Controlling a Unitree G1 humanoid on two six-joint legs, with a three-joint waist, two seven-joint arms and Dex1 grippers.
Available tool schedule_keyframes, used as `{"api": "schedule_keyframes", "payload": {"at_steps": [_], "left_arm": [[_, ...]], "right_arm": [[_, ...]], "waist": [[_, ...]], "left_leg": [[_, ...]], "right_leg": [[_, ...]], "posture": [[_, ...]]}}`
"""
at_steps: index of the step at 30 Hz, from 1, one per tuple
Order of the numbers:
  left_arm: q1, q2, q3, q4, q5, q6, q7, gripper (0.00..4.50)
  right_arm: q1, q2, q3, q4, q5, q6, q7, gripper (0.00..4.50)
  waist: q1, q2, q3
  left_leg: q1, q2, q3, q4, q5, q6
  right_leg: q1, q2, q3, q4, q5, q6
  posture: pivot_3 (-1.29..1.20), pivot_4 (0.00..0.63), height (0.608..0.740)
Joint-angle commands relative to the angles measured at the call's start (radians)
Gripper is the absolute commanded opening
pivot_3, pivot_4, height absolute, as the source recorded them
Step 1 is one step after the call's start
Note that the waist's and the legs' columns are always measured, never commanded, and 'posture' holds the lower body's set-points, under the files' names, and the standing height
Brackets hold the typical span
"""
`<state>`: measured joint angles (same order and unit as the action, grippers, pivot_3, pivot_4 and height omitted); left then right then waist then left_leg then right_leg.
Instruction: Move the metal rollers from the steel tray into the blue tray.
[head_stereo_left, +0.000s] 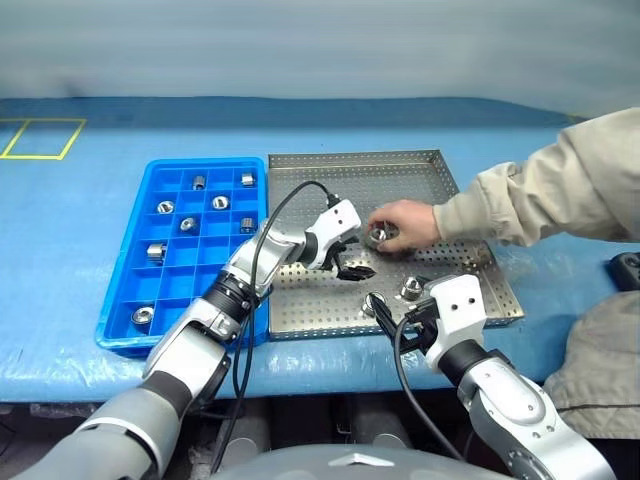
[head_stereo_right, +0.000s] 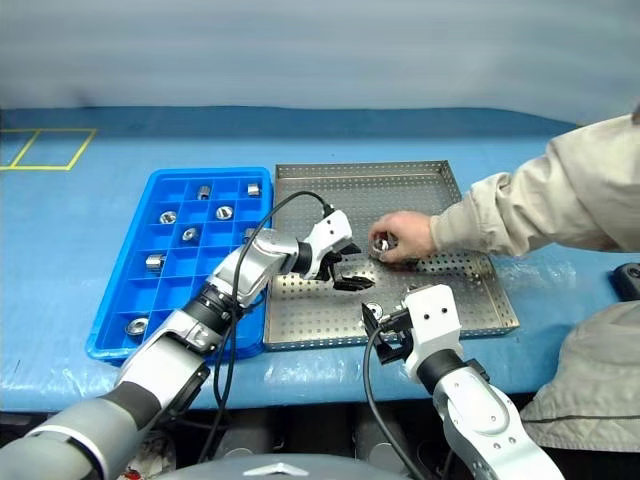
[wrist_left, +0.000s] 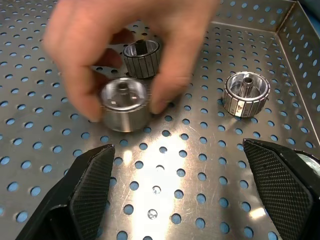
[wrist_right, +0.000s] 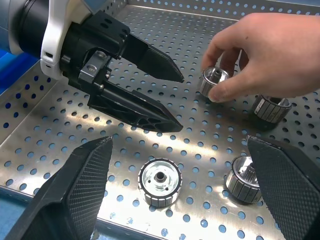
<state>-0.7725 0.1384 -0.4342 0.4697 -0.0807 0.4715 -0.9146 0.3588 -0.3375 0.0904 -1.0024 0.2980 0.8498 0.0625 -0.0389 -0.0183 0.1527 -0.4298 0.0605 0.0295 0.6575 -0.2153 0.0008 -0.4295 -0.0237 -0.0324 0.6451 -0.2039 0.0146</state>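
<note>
your steel tray sits on the blue tabletop, touching the right side of the blue tray. a person's sleeve reaches in from the tabletop's right edge, and the person's hand pinches one roller near the steel tray's middle. your left gripper hangs over that tray's middle, just beside the hand, fingers spread wide with nothing between them. your right gripper hovers at the tray's near edge, its fingers also wide apart and empty. more rollers lie loose on the perforated floor: one near the near rim, another beside it, one under the hand. eight rollers already rest in separate compartments of the blue tray.
</note>
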Motion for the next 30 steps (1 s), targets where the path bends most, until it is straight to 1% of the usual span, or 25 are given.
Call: {"api": "schedule_keyframes", "payload": {"at_steps": [1, 10, 13, 15, 19, 24, 27, 30], "left_arm": [[0.001, -0.003, 0.009, -0.037, 0.007, -0.01, -0.009, 4.46], [0.017, 0.006, 0.007, -0.066, 0.002, 0.01, -0.02, 4.46], [0.025, 0.021, 0.006, -0.117, -0.006, 0.019, -0.041, 4.46], [0.016, 0.03, 0.009, -0.15, -0.002, 0.018, -0.04, 4.46], [-0.028, 0.015, 0.052, -0.191, -0.027, 0.057, -0.02, 4.46], [-0.104, -0.046, 0.102, -0.122, -0.005, 0.038, 0.094, 4.46], [-0.126, -0.088, 0.103, -0.045, 0.025, -0.038, 0.162, 4.46], [-0.146, -0.14, 0.114, 0.045, 0.03, -0.062, 0.209, 4.46]], "right_arm": [[-0.012, -0.002, -0.005, -0.045, 0.002, -0.011, 0.003, 4.5], [-0.026, -0.001, -0.003, -0.044, 0.001, 0.004, 0.011, 4.5], [-0.029, 0.0, -0.001, -0.042, 0.002, 0.004, 0.012, 4.5], [-0.032, 0.001, 0.002, -0.038, 0.003, 0.004, 0.014, 4.5], [-0.044, -0.001, 0.009, -0.031, 0.006, 0.007, 0.021, 4.5], [-0.06, -0.003, 0.021, -0.019, 0.003, 0.011, 0.034, 4.5], [-0.069, 0.003, 0.027, -0.011, 0.002, 0.014, 0.033, 4.5], [-0.077, 0.009, 0.038, -0.006, 0.0, 0.014, 0.029, 4.5]], "waist": [[0.0, 0.0, 0.0], [0.002, 0.0, 0.0], [0.002, 0.0, 0.0], [0.002, 0.0, 0.0], [0.003, 0.0, 0.0], [0.006, 0.0, 0.0], [0.008, 0.0, 0.0], [0.007, 0.0, 0.0]], "left_leg": [[0.0, 0.0, 0.0, 0.0, 0.0, 0.0], [0.0, 0.0, 0.0, 0.001, 0.0, 0.0], [0.0, 0.0, 0.0, 0.001, 0.0, 0.0], [0.0, 0.0, 0.0, 0.001, 0.0, 0.0], [0.0, 0.0, 0.0, 0.002, 0.0, 0.0], [0.0, -0.001, 0.0, 0.003, 0.0, 0.001], [0.0, -0.001, 0.0, 0.003, 0.0, 0.001], [0.0, -0.001, 0.001, 0.003, 0.0, 0.002]], "right_leg": [[0.0, 0.0, 0.0, 0.0, 0.0, 0.0], [0.0, 0.0, 0.0, 0.0, 0.0, 0.0], [0.0, 0.0, 0.0, 0.0, 0.0, 0.0], [0.0, 0.0, 0.0, 0.001, 0.0, 0.0], [0.0, 0.0, 0.0, 0.001, 0.0, 0.001], [0.001, 0.0, 0.001, 0.001, 0.001, 0.001], [0.001, 0.0, 0.001, 0.001, 0.001, 0.002], [0.001, 0.0, 0.002, 0.001, 0.001, 0.002]], "posture": [[-0.13, 0.15, 0.74], [-0.11, 0.15, 0.74], [-0.11, 0.15, 0.74], [-0.1, 0.15, 0.74], [-0.1, 0.15, 0.74], [-0.09, 0.15, 0.74], [-0.09, 0.15, 0.74], [-0.09, 0.15, 0.74]]}}
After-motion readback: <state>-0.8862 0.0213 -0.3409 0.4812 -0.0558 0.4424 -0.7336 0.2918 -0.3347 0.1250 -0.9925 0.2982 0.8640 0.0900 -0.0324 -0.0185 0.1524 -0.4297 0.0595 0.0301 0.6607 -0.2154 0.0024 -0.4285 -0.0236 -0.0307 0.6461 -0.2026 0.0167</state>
